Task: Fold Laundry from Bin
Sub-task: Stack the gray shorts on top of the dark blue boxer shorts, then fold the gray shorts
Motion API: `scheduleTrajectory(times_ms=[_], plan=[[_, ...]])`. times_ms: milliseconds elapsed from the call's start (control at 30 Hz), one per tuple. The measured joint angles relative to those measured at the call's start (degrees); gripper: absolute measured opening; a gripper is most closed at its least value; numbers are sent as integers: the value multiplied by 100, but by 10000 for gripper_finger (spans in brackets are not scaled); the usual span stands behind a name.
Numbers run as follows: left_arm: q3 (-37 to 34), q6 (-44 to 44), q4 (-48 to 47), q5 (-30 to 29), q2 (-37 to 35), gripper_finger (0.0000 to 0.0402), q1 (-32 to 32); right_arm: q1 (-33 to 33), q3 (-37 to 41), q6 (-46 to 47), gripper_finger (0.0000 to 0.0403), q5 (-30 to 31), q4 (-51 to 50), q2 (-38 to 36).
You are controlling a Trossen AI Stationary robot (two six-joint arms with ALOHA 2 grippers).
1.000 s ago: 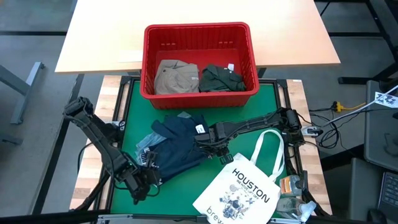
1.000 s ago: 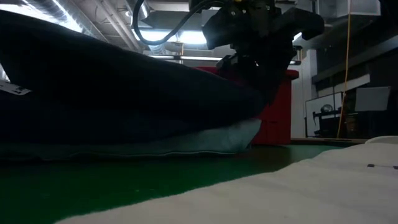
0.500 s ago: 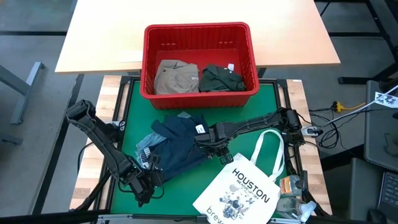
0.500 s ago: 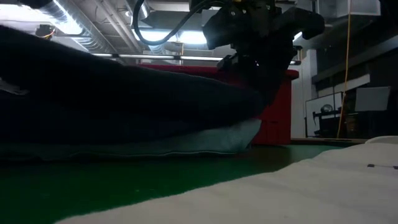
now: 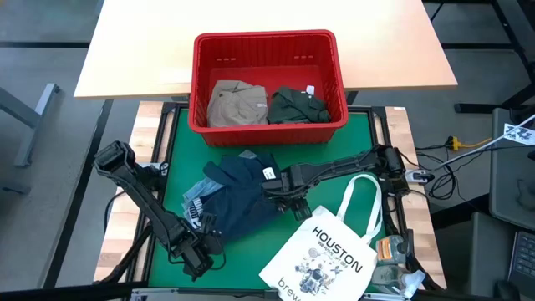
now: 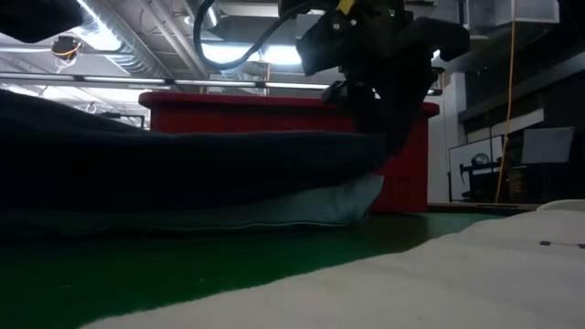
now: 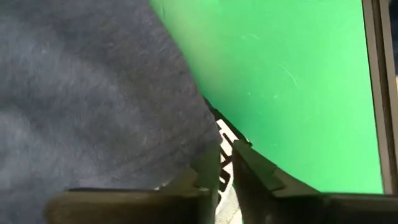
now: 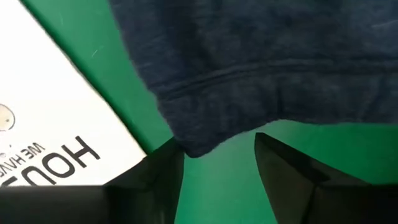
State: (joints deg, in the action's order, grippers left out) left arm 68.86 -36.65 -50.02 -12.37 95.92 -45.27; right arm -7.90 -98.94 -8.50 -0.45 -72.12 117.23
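Right gripper (image 8: 214,158) open, navy garment (image 5: 238,196) hem between fingers, unclamped. Left gripper (image 7: 225,168) barely parted at garment edge. Navy fabric now sags lower than before.

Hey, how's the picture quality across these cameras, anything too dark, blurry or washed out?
High view: evenly lit and sharp, the red bin and tote bag read clearly. Low view: backlit by ceiling lights, so the navy garment is nearly a silhouette and the near foreground is soft. Left wrist view: the green mat is bright, the fabric close and blurred. Right wrist view: garment weave fairly sharp.
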Motion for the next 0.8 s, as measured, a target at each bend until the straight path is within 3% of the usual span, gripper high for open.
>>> scheduleTrajectory(times_ms=[167, 300, 567, 800], plan=[[0, -424, 4, 47, 0, 104, 1, 4, 0, 79, 215, 33, -29, 0], [0, -556, -64, 213, -2, 131, 1, 4, 0, 84, 217, 33, -163, 0], [0, -1072, -268, 152, -672, 122, -10, 4, 0, 77, 217, 32, -551, -11], [2, -1761, -1228, -915, -1707, 107, 72, 4, 0, 36, 217, 129, -801, -220]])
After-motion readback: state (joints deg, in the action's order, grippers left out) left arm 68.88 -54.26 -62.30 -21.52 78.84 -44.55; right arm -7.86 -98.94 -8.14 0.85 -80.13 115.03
